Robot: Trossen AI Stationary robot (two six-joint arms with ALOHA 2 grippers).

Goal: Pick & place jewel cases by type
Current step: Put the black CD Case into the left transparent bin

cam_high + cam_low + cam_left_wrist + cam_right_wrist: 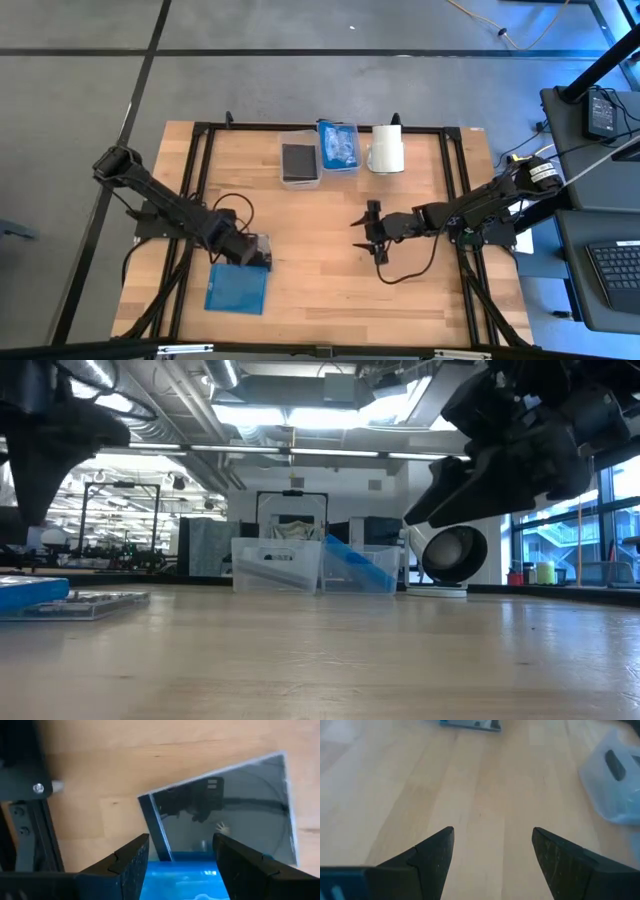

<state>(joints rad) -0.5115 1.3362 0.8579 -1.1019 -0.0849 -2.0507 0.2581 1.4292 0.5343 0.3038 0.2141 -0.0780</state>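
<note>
A dark grey/clear jewel case (pixel 225 815) lies flat on the table near the left edge (pixel 262 247). A translucent blue jewel case (pixel 237 290) lies just nearer, and its far edge (pixel 182 870) overlaps the grey one. My left gripper (pixel 252 252) (pixel 180 845) hovers open over this pair, one finger on either side of the overlap. My right gripper (pixel 366 235) (pixel 492 837) is open above bare wood at mid-table. Another dark case sits in a clear bin (pixel 300 165). Blue cases sit in the bin beside it (pixel 338 146).
A white roll (pixel 387 150) (pixel 452 555) lies right of the two bins at the far edge. A black frame (pixel 200 180) runs along the table's sides. Cables trail from both arms. Bare wood lies between the grippers and toward the near edge.
</note>
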